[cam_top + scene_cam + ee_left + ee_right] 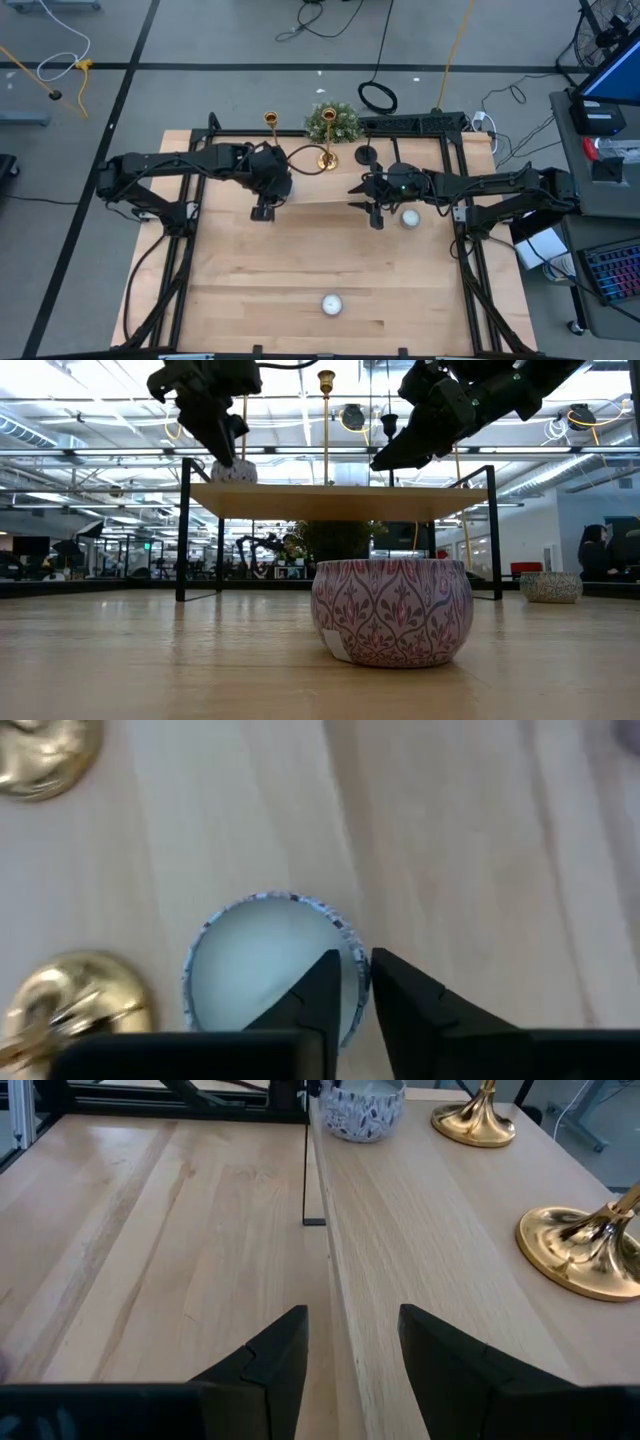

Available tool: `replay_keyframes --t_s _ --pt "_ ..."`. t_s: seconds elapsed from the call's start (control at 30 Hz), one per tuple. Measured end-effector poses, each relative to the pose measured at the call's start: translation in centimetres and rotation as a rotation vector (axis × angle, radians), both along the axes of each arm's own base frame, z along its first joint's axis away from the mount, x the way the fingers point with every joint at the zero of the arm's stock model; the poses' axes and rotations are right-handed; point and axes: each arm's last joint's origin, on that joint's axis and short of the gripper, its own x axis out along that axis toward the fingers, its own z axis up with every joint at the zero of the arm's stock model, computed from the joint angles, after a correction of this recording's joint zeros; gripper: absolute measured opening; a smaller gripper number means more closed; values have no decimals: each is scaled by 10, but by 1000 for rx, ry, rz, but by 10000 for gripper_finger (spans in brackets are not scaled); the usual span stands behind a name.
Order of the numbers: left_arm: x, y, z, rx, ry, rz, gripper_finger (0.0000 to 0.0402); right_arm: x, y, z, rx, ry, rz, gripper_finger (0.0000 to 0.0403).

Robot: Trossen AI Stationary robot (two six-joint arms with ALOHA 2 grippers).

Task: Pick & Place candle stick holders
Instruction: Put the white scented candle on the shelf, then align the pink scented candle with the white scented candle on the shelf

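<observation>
A: Item one, the candlesticks?

B: Two gold candlesticks on the raised wooden shelf [310,190] at the far side of the table [300,270]. The first gold candlestick [271,122] stands near the shelf's back left corner; the second gold candlestick [326,150] stands nearer the middle, just in front of the bushy green plant [333,121]. Both upright. Their flared bases show in the right wrist view, one close [585,1250], one farther back [474,1120].

A: The black one?

B: Black candlestick [367,155], upright on the shelf, to the right of the second gold one, near the plant.

A: Left gripper?

B: Left gripper [262,211], hanging over the shelf's front edge on the left side. Fingers almost together with only a thin gap, the rim of a candle tin between them. In its wrist view the tips sit at the edge of a round patterned-rim candle tin [270,965], with gold bases beside it.

A: Right gripper?

B: Right gripper [375,215], over the shelf's front edge to the right of centre. Fingers spread apart, empty; its wrist view looks along the shelf edge.

A: Other stock?

B: One candle tin [410,216] on the table just right of the right gripper. Another patterned tin [332,304] near the table's front centre, filling the low view [392,610].
</observation>
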Motion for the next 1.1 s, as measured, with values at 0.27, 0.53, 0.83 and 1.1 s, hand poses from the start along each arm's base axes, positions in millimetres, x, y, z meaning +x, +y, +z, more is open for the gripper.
replay_keyframes --t_s 0.27,0.53,0.83,1.1 --pt "1 1 1 69 -6 8 87 0 0 0 0 0 1 155" --pt "-6 -10 12 79 -51 -28 87 0 4 0 49 -8 129 155" --pt "-17 -37 37 67 -211 -68 88 -2 57 -8 48 8 390 155" --pt "-21 -76 37 -22 -217 -232 88 -7 115 -19 83 -63 474 155"
